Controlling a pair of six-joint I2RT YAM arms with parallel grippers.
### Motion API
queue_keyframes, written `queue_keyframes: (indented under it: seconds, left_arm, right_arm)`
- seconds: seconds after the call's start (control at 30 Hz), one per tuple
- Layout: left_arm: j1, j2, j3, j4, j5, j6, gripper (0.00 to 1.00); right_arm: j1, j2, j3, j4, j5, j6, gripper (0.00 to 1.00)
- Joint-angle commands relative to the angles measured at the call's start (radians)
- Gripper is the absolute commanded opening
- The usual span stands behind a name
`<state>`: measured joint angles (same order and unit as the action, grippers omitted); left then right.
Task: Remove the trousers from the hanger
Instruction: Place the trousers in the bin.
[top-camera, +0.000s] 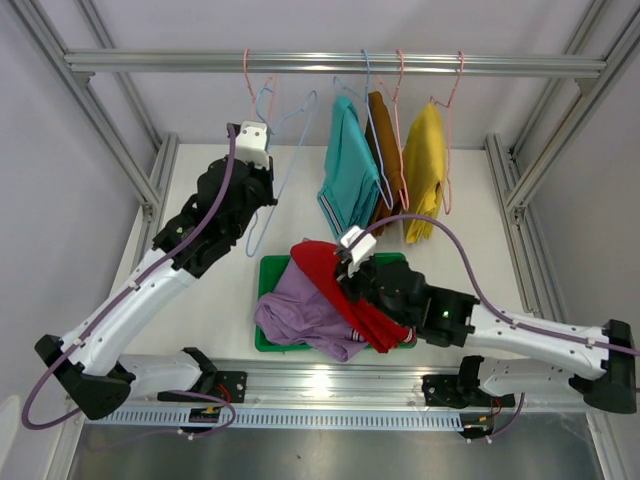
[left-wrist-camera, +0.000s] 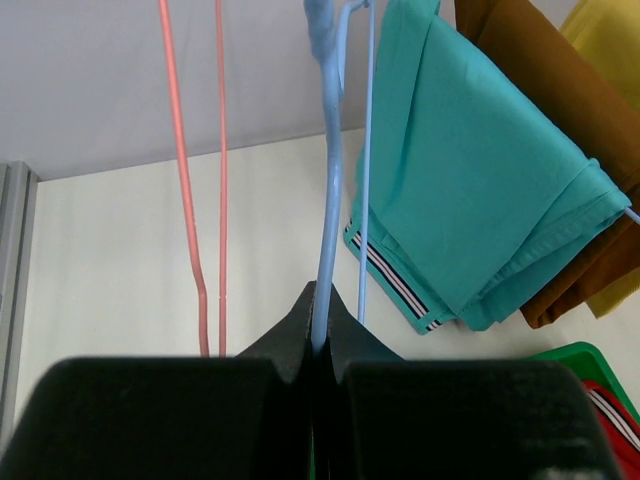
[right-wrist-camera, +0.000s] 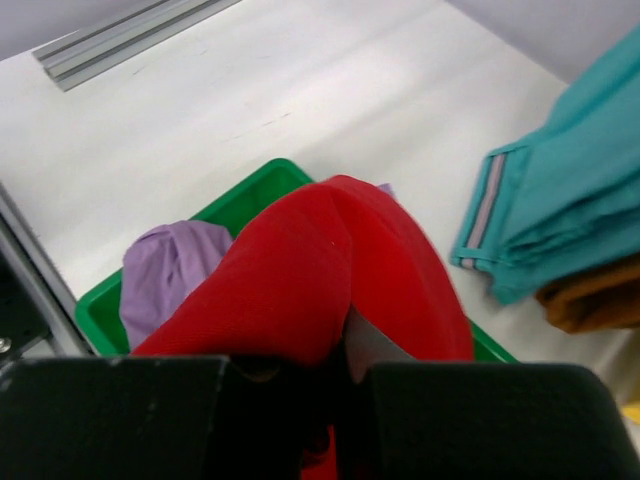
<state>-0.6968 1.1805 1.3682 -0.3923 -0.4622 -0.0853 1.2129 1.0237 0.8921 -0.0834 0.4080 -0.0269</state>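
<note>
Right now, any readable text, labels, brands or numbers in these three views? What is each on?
None readable in any view.
The bunched red cloth trousers, the folded teal cloth trousers, the green plastic tray and the silver aluminium rail show no lettering.
The striped hem of the teal pair is a pattern, not text.

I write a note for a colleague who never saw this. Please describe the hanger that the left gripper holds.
Find the metal rail across the top of the frame. Two bare hangers hang left of the teal trousers. The left gripper pinches the light blue hanger; its neighbour is a pink hanger.
</note>
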Motion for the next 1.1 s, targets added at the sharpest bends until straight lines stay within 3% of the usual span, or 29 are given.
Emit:
queue_keyframes:
  seconds: [0.0,0.07,0.1,0.17,0.23,0.27,0.37,0.6,0.9,1.0,1.03,1.07]
  left_arm:
    - [-0.007,-0.045,0.042,0.018,-0.023,0.029,0.01]
    - [-0.007,-0.048,0.045,0.015,-0.012,0.027,0.00]
    - [-0.007,-0.048,0.046,0.013,-0.010,0.025,0.01]
    - [-0.007,-0.051,0.043,0.013,-0.007,0.025,0.01]
    - [-0.007,-0.055,0.046,0.013,-0.004,0.025,0.01]
    - [-0.006,-0.056,0.046,0.013,-0.004,0.025,0.01]
    - [-0.004,-0.061,0.046,0.013,0.000,0.024,0.00]
    - [-0.001,-0.065,0.046,0.009,0.000,0.022,0.01]
    - [0.000,-0.073,0.051,0.010,0.008,0.019,0.01]
    - [0.000,-0.074,0.049,0.009,0.013,0.016,0.00]
    - [0.000,-0.074,0.051,0.009,0.017,0.016,0.01]
    - [0.000,-0.073,0.049,0.007,0.019,0.013,0.01]
  right_arm:
    - [0.037,0.074,0.030,0.149,0.008,0.053,0.00]
    - [0.051,0.134,0.039,0.169,0.005,0.067,0.00]
    - [0.065,0.156,0.050,0.172,-0.006,0.080,0.05]
    - [0.080,0.217,0.068,0.162,-0.024,0.097,0.23]
    - [0.111,0.271,0.109,0.130,-0.043,0.107,0.35]
    - [0.122,0.286,0.123,0.113,-0.047,0.113,0.52]
    - [0.152,0.312,0.177,0.051,-0.074,0.130,0.62]
    - [0.201,0.288,0.234,-0.009,-0.142,0.168,0.73]
    - [0.226,0.182,0.202,-0.018,-0.181,0.206,0.71]
    - [0.226,0.130,0.163,0.008,-0.157,0.205,0.59]
    - [0.226,0.125,0.156,0.004,-0.137,0.206,0.45]
    - [0.223,0.128,0.150,0.001,-0.118,0.209,0.39]
